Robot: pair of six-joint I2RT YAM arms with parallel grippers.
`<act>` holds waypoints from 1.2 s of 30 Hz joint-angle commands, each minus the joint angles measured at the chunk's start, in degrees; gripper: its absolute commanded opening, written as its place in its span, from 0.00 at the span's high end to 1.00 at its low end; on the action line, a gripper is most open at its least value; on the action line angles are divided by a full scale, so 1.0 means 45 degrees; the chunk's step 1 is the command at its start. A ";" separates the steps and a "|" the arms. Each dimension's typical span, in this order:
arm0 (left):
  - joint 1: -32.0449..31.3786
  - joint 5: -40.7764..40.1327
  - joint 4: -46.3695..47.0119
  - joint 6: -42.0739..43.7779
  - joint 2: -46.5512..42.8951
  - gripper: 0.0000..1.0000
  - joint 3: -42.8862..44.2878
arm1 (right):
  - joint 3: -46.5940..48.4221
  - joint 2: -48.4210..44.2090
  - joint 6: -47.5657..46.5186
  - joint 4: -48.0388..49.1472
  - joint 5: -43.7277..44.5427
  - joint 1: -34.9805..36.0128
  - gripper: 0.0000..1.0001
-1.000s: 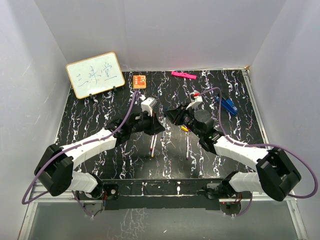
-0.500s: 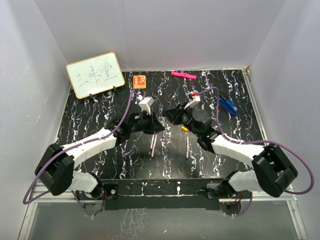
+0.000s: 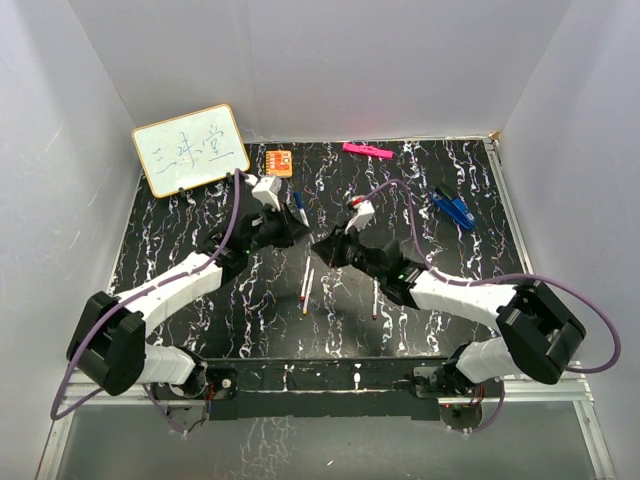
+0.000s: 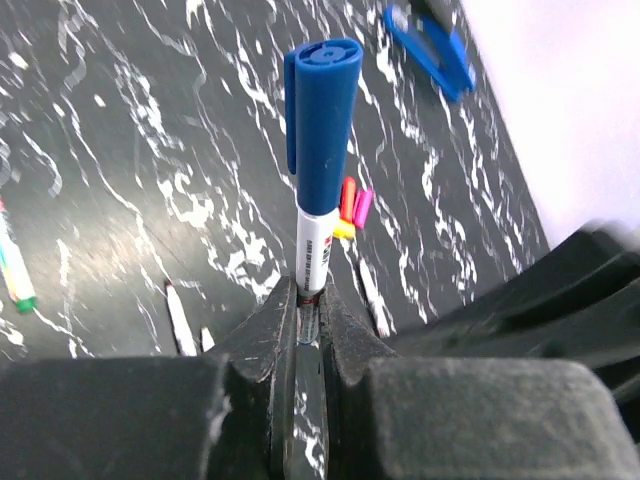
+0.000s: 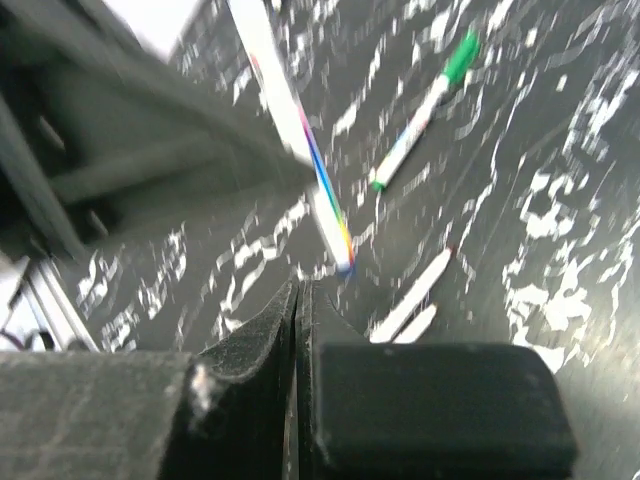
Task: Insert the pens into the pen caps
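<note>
Black marbled table (image 3: 170, 230), white walls (image 3: 350, 60). Whiteboard (image 3: 190, 148) at 11 o'clock, blue clip (image 3: 456, 209) at 2, loose pens (image 3: 306, 290) centre. Left gripper (image 4: 308, 300) clamped on blue-capped pen (image 4: 312, 245); right gripper (image 5: 298, 295) pinched shut.

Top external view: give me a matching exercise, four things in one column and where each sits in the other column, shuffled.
Things:
1. blue-capped white marker pen
2. flat bright-pink bar
3. wood-framed whiteboard
4. orange square block

Places:
A. far left corner of the black marbled table
B. clamped in the left gripper
C. between the whiteboard and the pink bar
D. far edge, just right of centre

Pairs: 1-B, 2-D, 3-A, 4-C
</note>
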 commanded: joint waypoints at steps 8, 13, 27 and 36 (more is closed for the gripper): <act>0.0346 -0.0664 0.0985 0.0336 -0.0915 1.00 0.0432 | 0.0198 0.0396 0.0065 -0.1939 0.0277 0.0437 1.00; 0.0345 -0.0986 0.0109 0.0746 -0.1283 1.00 0.0277 | 0.0777 0.0231 -0.0442 -0.2793 0.1215 0.0441 1.00; 0.0364 0.1283 -0.2234 0.2357 -0.0794 1.00 0.0533 | 0.2492 -0.1217 -0.1953 -0.3279 0.3530 0.0422 0.39; 0.0360 0.3868 -0.1225 0.2447 -0.0620 1.00 0.0166 | 0.3445 -0.0747 -0.1830 -0.2118 0.2589 0.0383 0.39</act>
